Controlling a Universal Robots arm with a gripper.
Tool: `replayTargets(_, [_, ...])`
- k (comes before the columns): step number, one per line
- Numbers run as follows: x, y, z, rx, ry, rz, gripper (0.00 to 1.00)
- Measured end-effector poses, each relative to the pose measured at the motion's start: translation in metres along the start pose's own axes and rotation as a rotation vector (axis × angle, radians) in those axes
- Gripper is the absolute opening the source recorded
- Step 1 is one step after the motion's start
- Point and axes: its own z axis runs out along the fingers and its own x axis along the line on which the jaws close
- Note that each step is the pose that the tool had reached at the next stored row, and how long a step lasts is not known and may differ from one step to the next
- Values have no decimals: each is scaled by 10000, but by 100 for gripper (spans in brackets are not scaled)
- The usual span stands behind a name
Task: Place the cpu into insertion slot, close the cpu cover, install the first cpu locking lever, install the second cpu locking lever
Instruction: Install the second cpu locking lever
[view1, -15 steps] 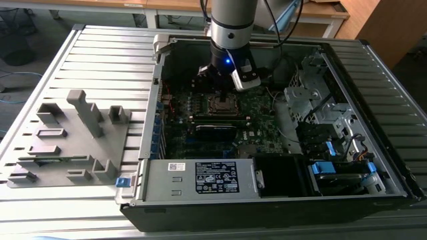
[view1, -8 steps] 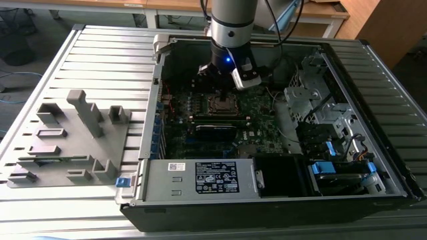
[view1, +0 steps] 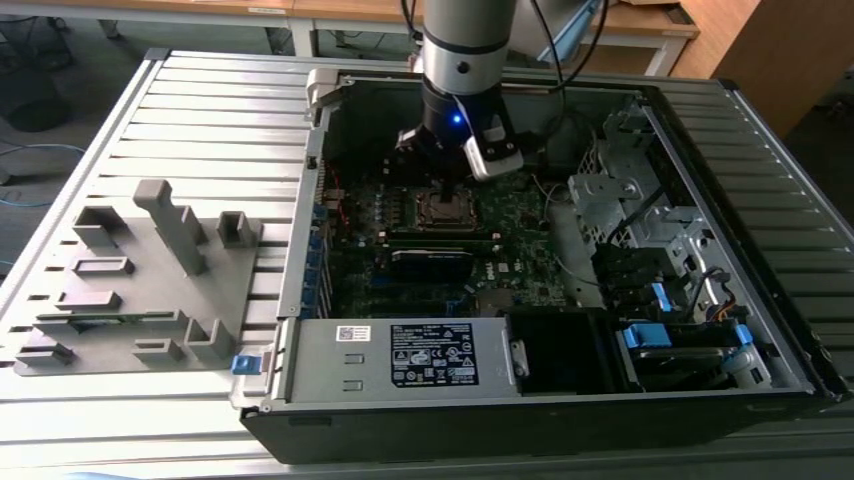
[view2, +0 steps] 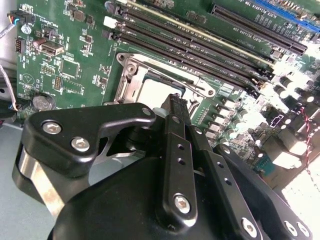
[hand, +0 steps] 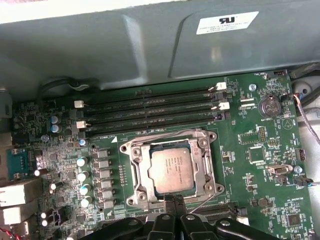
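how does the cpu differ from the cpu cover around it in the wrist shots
The cpu is a solid, flat square with a dull grey top carrying faint print; the cpu cover is a thin, shinier silver frame with a large window cut through it. The cpu fills that window, while the cpu cover rings it as the wider outline. Both lie flat over the insertion slot on the green board, just ahead of the gripper.

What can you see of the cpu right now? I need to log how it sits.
The cpu is a flat square chip with a dull grey metallic top bearing faint print. It lies level in the insertion slot on the green board, and the silver cpu cover frames it, with the top showing through the window. The gripper hovers at the socket's edge, apparently not touching the chip.
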Motion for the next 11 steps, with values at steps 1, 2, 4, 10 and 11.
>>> replayTargets(1, [-1, -10, 0, 0, 0, 1, 11])
replayTargets(2, [-3, -20, -1, 0, 0, 1, 11])
replayTargets(4, [-6, -41, -2, 0, 0, 0, 11])
replayTargets(10, [-17, -110, -4, 0, 0, 1, 11])
replayTargets(11, [-18, -121, -4, 0, 0, 1, 11])
